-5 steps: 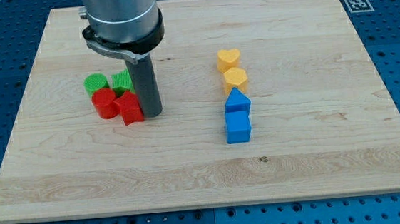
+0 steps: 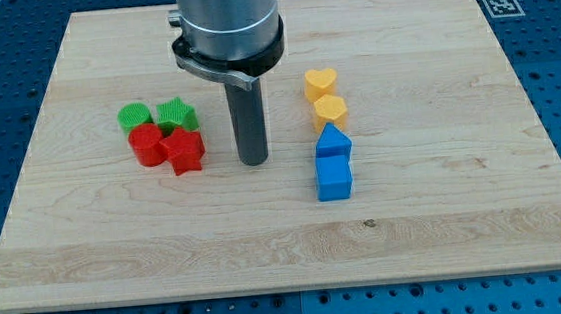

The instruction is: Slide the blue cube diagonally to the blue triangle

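Wooden board (image 2: pixel 433 55), blue cube (image 2: pixel 333 178) touching blue triangle (image 2: pixel 333 141), my tip (image 2: pixel 254 162) bare, left.

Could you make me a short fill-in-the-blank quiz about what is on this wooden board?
1. My tip rests between the red star block and the ___ cube.
2. The blue triangle block touches the cube's ___ side in the view.
3. The yellow heart block sits above the yellow ___ block.

Missing: blue; top; hexagon
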### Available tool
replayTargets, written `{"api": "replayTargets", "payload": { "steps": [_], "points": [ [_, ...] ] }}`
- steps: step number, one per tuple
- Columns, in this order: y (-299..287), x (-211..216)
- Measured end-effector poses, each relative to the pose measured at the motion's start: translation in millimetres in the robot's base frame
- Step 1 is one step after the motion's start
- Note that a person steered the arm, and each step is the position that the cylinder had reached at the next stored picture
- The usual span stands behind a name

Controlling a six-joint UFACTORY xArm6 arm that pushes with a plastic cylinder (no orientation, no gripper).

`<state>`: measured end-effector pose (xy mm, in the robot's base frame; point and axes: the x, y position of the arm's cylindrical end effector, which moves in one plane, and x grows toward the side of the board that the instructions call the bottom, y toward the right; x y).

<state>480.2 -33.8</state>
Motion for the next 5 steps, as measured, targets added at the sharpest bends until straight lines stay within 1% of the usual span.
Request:
{"api": "replayTargets", "payload": {
  "steps": [2, 3, 4, 5],
  "points": [
    [0.0, 7.6],
    [4.3, 32.7],
    [23.5, 49.9],
    [57.4, 56.9]
  ]
}}
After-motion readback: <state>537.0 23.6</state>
